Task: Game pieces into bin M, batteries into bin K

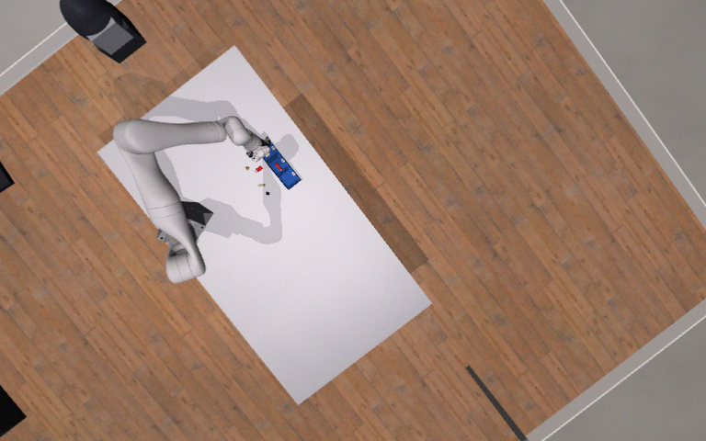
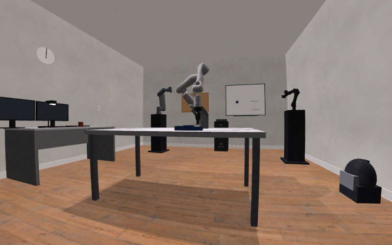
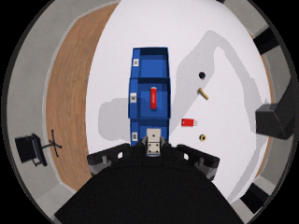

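Pale small piece [image 3: 153,138] pinched in gripper [image 3: 153,147]; jaws narrow on it, type too small to tell. It hangs over near end of blue bins [image 3: 163,62], a row of three compartments; bin letters unreadable. Red item [image 3: 153,97] already lies in mid compartment. On table [image 3: 224,125], at 3 o'clock of bins: red block [image 3: 189,122], brass cylinder [image 3: 204,93], black bit [image 3: 202,75], small gold bit [image 3: 202,137].

Risks, my guess: drop into wrong bin since labels can't be checked; release near the rim could bounce piece out; fingers going lower may nudge bins.

Arm [image 1: 155,171] reaches from base to bins' 11 o'clock end in top view, wrist pointing straight down.
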Motion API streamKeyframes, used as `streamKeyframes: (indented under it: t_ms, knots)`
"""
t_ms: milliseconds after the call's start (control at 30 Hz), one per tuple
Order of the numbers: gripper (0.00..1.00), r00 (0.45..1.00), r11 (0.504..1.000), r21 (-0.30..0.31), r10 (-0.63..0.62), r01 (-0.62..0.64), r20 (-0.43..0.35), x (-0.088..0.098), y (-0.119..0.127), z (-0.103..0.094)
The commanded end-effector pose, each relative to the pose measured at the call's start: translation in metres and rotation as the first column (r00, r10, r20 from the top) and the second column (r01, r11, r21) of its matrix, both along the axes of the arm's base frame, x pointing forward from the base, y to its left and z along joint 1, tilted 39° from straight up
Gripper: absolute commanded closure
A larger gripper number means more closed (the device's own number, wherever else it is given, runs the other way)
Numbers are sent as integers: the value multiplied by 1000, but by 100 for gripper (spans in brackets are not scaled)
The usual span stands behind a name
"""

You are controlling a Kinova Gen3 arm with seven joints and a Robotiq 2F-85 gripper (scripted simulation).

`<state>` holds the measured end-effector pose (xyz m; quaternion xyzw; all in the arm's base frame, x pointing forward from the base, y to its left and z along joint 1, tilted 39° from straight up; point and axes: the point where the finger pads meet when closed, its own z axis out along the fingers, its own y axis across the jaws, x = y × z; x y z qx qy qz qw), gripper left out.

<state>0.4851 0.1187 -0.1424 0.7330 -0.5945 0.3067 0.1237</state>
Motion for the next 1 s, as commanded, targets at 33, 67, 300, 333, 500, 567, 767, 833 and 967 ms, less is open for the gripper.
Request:
streamKeyframes:
  t_ms: [33,67,300,333,500,567,767,833,967]
  knots:
    - [79,1000,1000,4,3,-3,5,5,-2,-6]
    - [79,1000,1000,3,4,-4,3,5,-3,-8]
    - [79,1000,1000,3,5,-5,2,9,-11,-19]
    - [79,1000,1000,3,5,-5,2,10,-12,-21]
    - [79,1000,1000,3,5,-5,3,13,-18,-28]
    - [79,1000,1000,3,5,-5,3,13,-18,-28]
    - [79,1000,1000,0,-1,1,5,14,-19,-28]
    - [79,1000,1000,1,-2,2,5,13,-18,-28]
    - [79,1000,1000,0,0,0,2,13,-18,-27]
